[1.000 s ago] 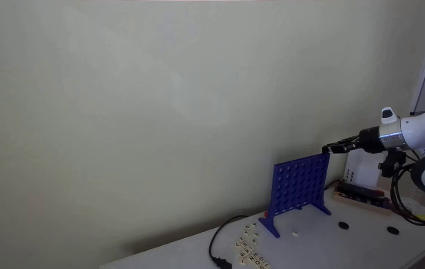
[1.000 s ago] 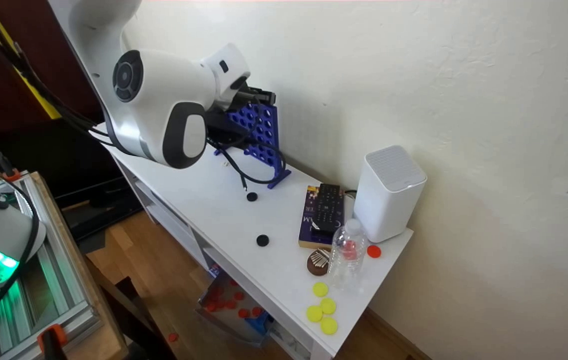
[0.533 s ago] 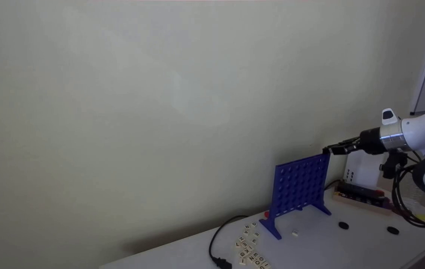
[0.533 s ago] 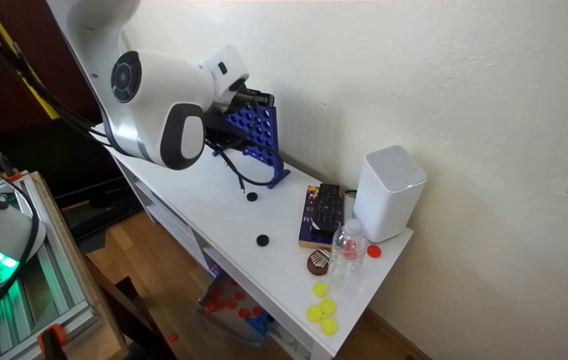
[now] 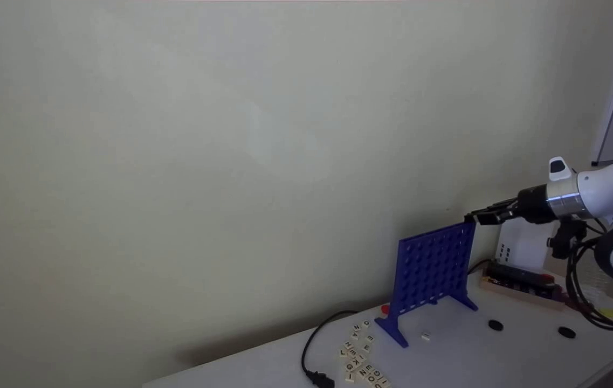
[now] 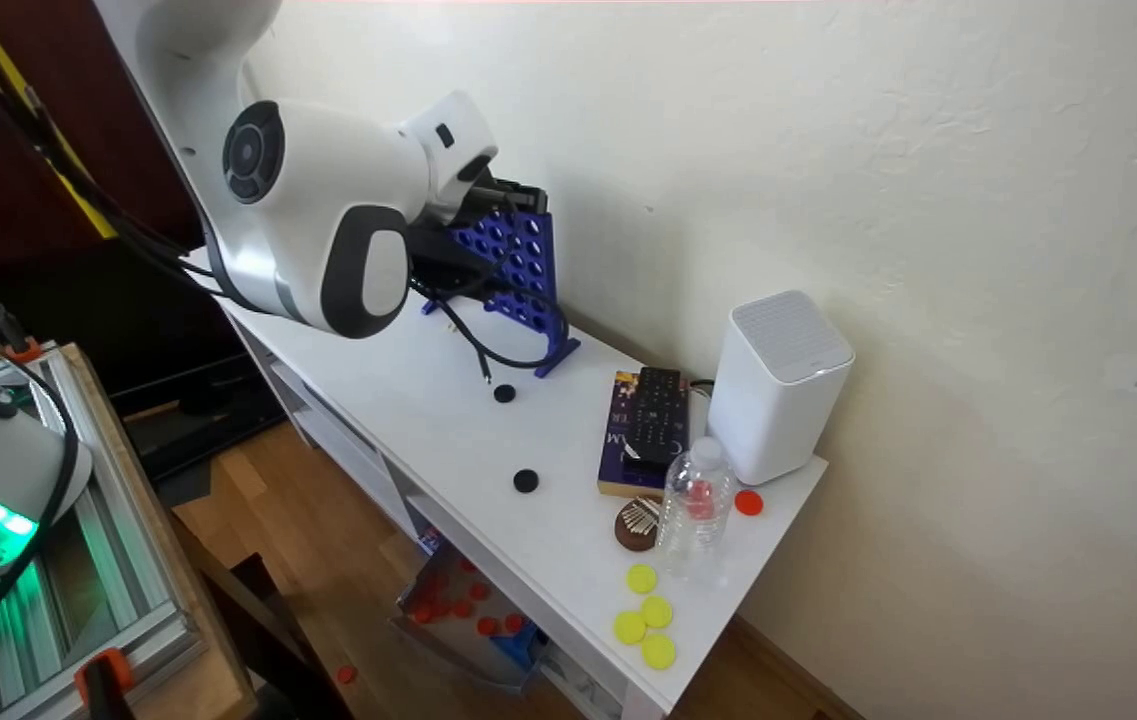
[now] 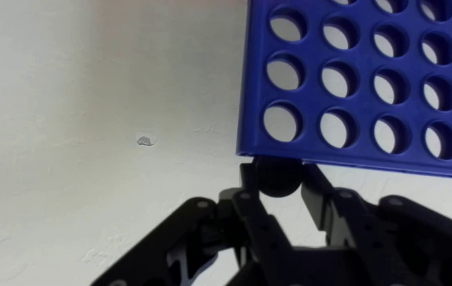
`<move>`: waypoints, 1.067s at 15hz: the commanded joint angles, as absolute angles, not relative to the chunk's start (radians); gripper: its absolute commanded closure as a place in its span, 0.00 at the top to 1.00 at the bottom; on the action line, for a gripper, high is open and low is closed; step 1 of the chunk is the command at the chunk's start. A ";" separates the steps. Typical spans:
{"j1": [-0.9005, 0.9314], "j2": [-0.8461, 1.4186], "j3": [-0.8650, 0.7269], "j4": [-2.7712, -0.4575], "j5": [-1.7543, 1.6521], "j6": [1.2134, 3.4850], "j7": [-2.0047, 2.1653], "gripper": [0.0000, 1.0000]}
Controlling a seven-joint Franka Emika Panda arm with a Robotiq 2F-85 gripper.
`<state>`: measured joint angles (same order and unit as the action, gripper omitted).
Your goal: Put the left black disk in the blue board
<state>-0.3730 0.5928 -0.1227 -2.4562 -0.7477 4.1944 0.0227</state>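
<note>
One black disk (image 7: pixel 278 182) between the two fingers of the gripper (image 7: pixel 281 174), gripped edge to edge, the fingers drawn in to just the width of the disk. Right at the top rim of the blue board (image 7: pixel 365 85), by the end column, part of the disk hidden there; impossible to tell whether inside the slot. Board upright on its feet on the white table (image 6: pixel 448 430).

In both exterior views, a second black disk (image 5: pixel 496 325) and a third black disk (image 5: pixel 567 332) flat on the tabletop, apart from each other.

For writing: in an exterior view, a loose scatter of letter tiles (image 5: pixel 356 362) near the board, with H, K, G, N and E legible, and a lone tile (image 5: pixel 426 336) off by itself, too small to read. On the arm base (image 6: pixel 18 465), the letters KA, the rest cut off. On the book (image 6: pixel 613 450), large print, partly covered by a black remote (image 6: pixel 655 415), too blurred to read. Near the book, a clear bottle (image 6: pixel 693 525) and a white box (image 6: pixel 778 400); toward the table's end, four yellow disks (image 6: pixel 630 627).
</note>
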 commanded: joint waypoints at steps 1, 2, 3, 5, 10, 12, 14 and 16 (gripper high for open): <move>-0.344 0.590 -0.140 -2.476 -0.719 4.164 -0.017 0.09; -0.342 0.589 -0.141 -2.476 -0.716 4.162 -0.021 0.09; -0.340 0.588 -0.142 -2.476 -0.715 4.162 -0.023 0.09; -0.338 0.587 -0.142 -2.476 -0.713 4.163 -0.023 0.09; -0.338 0.583 -0.138 -2.481 -0.712 4.172 -0.014 0.66; -0.338 0.583 -0.137 -2.484 -0.716 4.174 -0.013 0.78; -0.339 0.582 -0.135 -2.489 -0.721 4.185 -0.009 0.93; -0.342 0.575 -0.134 -2.497 -0.729 4.193 -0.004 1.00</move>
<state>-0.3477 0.5932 -0.1317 -2.4669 -0.7383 4.1849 0.0059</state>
